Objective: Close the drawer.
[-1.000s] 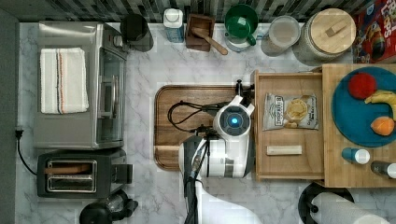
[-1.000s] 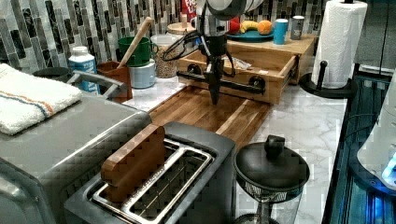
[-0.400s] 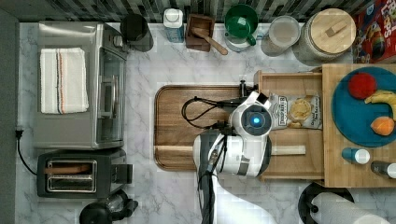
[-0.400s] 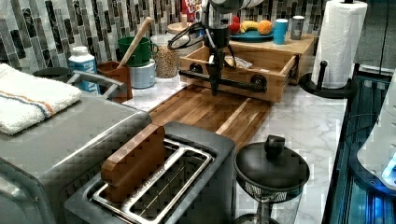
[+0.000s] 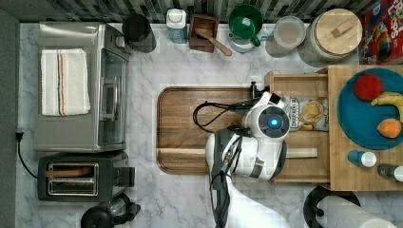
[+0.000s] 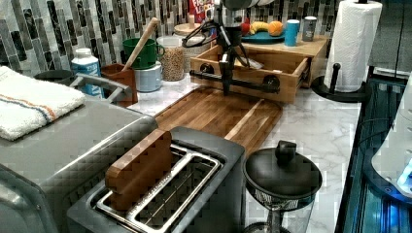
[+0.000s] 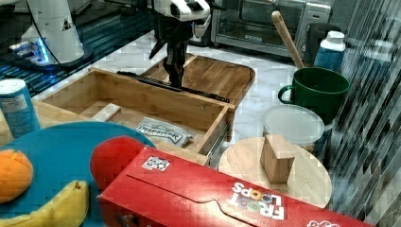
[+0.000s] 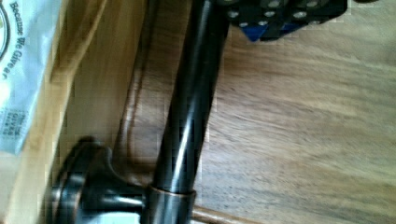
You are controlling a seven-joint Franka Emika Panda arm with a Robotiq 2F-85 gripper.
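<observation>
Gripper (image 6: 227,86) hung straight down against the dark bar handle (image 6: 243,83) on the front of the drawer (image 6: 272,65), which stood pulled out over the cutting board (image 6: 218,109), a snack packet (image 5: 304,114) inside; finger state could not be told

White marble counter (image 5: 142,190) w/ cutting board (image 5: 190,128), toaster (image 5: 81,178) (front), oven (image 5: 76,85).

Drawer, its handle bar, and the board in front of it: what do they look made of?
Drawer: light wood, probably bamboo, matte, with pale grain. Handle bar: dark metal, seemingly bronze-toned, with a glossy highlight along it. Cutting board: darker brown wood with a visible grain and a smooth, satin look.
</observation>
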